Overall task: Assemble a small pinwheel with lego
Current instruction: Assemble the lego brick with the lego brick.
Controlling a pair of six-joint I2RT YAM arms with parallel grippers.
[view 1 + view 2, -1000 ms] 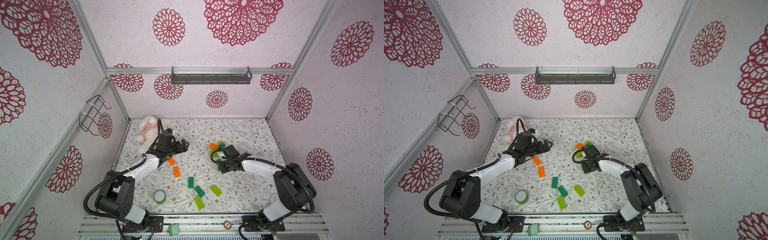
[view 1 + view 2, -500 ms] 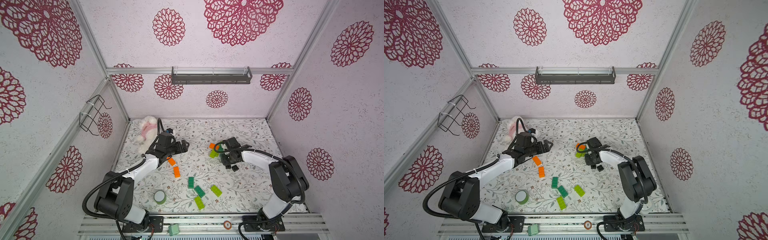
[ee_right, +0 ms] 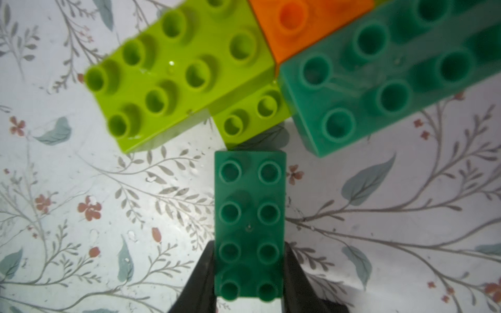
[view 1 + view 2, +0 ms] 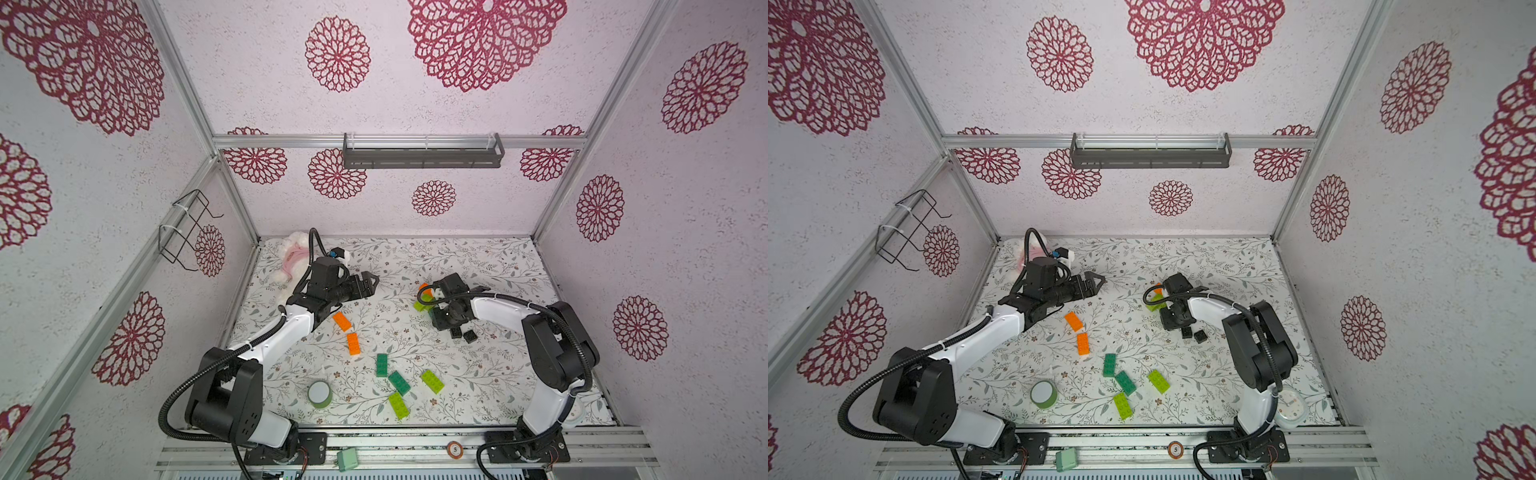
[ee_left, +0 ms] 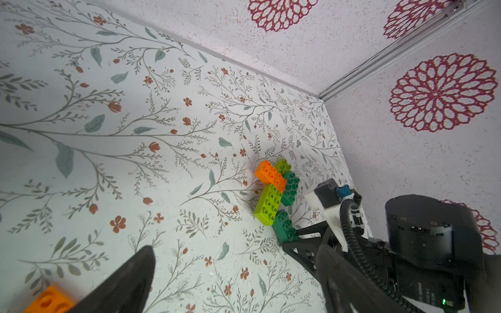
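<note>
The right end effector [image 3: 249,273] is clamped on the long sides of a dark green brick [image 3: 249,206], studs up. The brick's free end sits just beside a joined cluster [image 5: 273,187] of lime, orange and dark green pieces lying right of the tabletop's [image 4: 490,266] middle. The left end effector [image 4: 371,284] hangs empty with its jaws spread wide, left of the middle and pointing toward the cluster. Loose between the middle and the front edge lie two orange bricks [image 4: 353,344], two green bricks [image 4: 382,365] and two lime bricks [image 4: 432,381], with two small black bricks [image 4: 470,336] just beside the right arm.
</note>
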